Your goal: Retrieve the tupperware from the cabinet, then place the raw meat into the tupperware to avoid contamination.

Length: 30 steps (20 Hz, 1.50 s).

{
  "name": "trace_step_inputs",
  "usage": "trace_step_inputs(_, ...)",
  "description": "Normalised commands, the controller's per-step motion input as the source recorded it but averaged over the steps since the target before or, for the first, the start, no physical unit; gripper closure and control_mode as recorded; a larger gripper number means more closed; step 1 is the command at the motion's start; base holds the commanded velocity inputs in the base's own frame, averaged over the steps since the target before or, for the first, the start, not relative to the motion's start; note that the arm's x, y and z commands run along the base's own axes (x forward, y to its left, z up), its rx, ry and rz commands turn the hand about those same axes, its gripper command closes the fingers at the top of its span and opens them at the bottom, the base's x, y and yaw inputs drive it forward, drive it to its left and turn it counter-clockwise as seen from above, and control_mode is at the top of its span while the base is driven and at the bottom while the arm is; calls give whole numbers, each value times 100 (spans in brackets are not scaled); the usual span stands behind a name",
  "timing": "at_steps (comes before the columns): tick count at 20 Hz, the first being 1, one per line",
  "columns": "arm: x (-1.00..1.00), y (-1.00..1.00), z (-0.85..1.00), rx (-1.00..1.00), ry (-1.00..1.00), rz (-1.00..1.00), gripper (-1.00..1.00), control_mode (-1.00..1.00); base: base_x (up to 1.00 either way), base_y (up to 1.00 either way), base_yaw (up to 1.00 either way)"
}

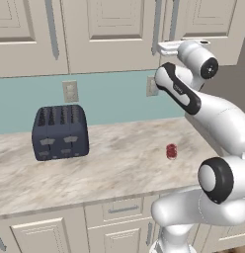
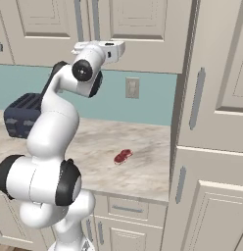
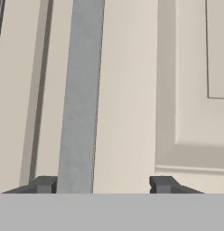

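The beige cabinet [image 1: 114, 34] above the counter has its doors shut, so the tupperware is hidden. My gripper [image 3: 103, 184] is raised to one door and stands open around its long vertical grey bar handle [image 3: 80, 113]. The bar lies between the fingertips, close to the left one [image 3: 46, 184], with a wide gap to the right one. The same hand [image 1: 166, 48] meets the handle [image 1: 157, 24] in the left base view, and also appears as the hand [image 2: 113, 49] in the right base view. The raw meat [image 1: 171, 151], a small red chunk [image 2: 123, 156], lies on the counter below.
A dark blue toaster [image 1: 60, 132] stands at the left of the marble counter [image 1: 119, 168], against the teal backsplash. A tall beige cabinet unit [image 2: 211, 122] bounds the counter's right end. Drawer fronts run below the counter edge.
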Motion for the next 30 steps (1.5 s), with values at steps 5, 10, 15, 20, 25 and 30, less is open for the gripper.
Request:
trace_step_inputs(5, 25, 3, -7, 0, 1, 0, 100, -100, 0, 0, 0)
trace_step_inputs(10, 20, 2, -7, 0, 0, -2, 100, -100, 0, 0, 0)
trace_step_inputs(15, 14, 22, -8, -1, 0, -2, 100, -100, 0, 0, 0)
trace_step_inputs(20, 13, 43, -12, -4, 0, 0, 100, -100, 0, 0, 0)
trace_step_inputs(25, 16, 36, -11, -2, 3, 0, 100, -100, 0, 0, 0)
trace_step_inputs(30, 16, 2, -2, 0, 5, 0, 100, -100, 0, 0, 0)
